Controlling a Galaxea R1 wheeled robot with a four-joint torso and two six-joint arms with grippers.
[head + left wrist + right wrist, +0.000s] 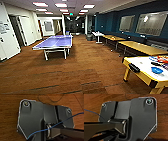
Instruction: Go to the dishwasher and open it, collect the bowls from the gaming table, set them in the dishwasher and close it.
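Yellow-rimmed gaming table w/ white top, blue bowl on it; claw state can't tell.

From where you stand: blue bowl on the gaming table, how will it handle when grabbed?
The blue bowl looks small and shallow, so probably light. It sits on the gaming table's smooth white top, so a push would likely slide it. Its round rim may slip in a pinch. Material cannot be told.

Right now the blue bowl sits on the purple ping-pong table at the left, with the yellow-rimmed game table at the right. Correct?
Not quite. The blue bowl sits on the white top of the yellow-rimmed game table at the right, not on the purple ping-pong table. The head view shows it. The ping-pong table is at the left, as you said.
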